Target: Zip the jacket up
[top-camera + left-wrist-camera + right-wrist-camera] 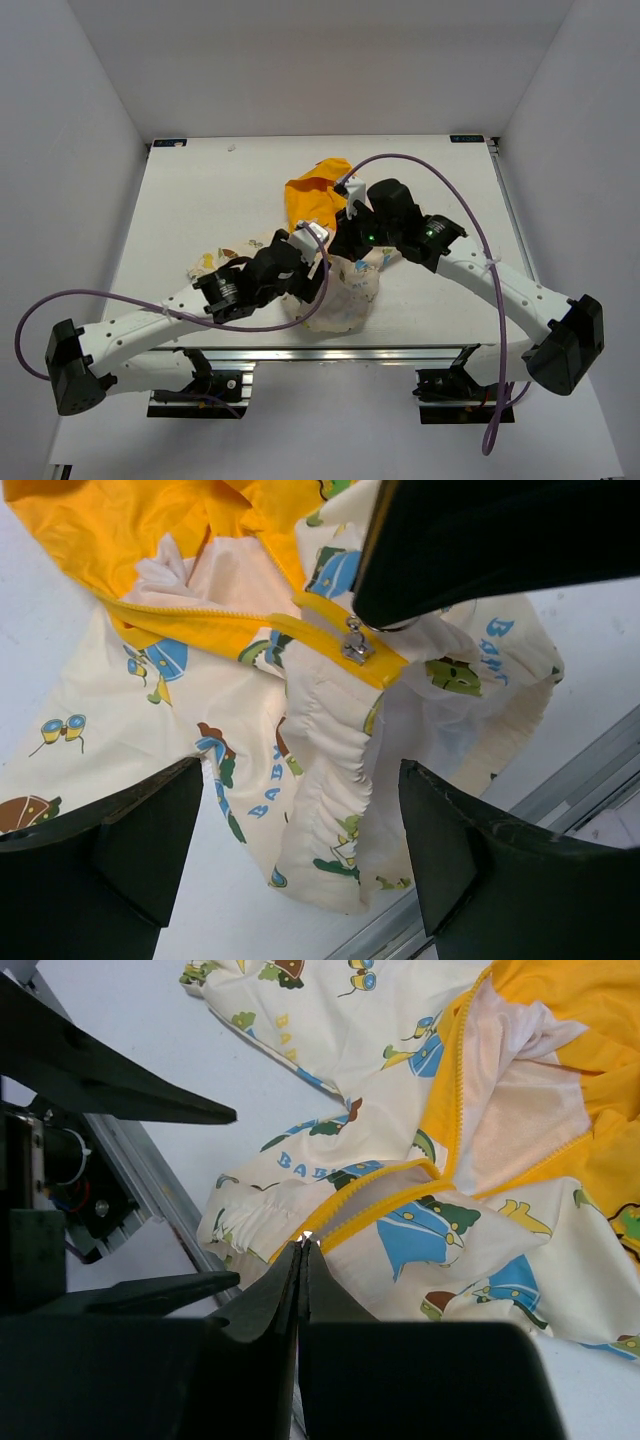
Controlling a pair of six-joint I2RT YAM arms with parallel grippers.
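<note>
The jacket [345, 295] lies crumpled at the table's near centre, cream with cartoon prints, its yellow hood [318, 195] toward the back. Its yellow zipper strip [330, 630] runs across the left wrist view, with the silver slider [355, 642] on it. My right gripper [303, 1245] is shut, and a silver glint of the zipper pull shows at its tips; its black fingers [480, 540] sit right at the slider. My left gripper [300, 780] is open, its fingers [150, 840] on either side of the gathered hem [330, 780] without pinching it.
The metal rail [560, 780] along the table's front edge runs just beside the hem. A sleeve [215, 258] trails out to the left. Both arms cross over the jacket, and purple cables [470, 215] loop above them.
</note>
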